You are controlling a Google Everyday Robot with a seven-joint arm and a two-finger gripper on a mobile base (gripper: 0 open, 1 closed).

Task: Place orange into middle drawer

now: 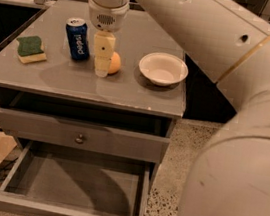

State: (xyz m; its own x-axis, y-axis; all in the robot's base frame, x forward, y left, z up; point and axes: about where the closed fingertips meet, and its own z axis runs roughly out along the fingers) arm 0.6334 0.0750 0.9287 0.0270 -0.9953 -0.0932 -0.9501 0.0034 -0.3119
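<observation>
On the cabinet top (141, 97), orange (115, 62) sits partly behind pincer (101, 69).

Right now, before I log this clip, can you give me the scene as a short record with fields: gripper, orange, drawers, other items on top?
gripper: pointing down over the cabinet top, not touching the orange
orange: on the cabinet top, partly hidden by the gripper
middle drawer: pulled open, grey inside showing
drawer above: closed
other items: blue can left of gripper, sponge far left, white bowl right
task state: orange not yet in drawer
</observation>
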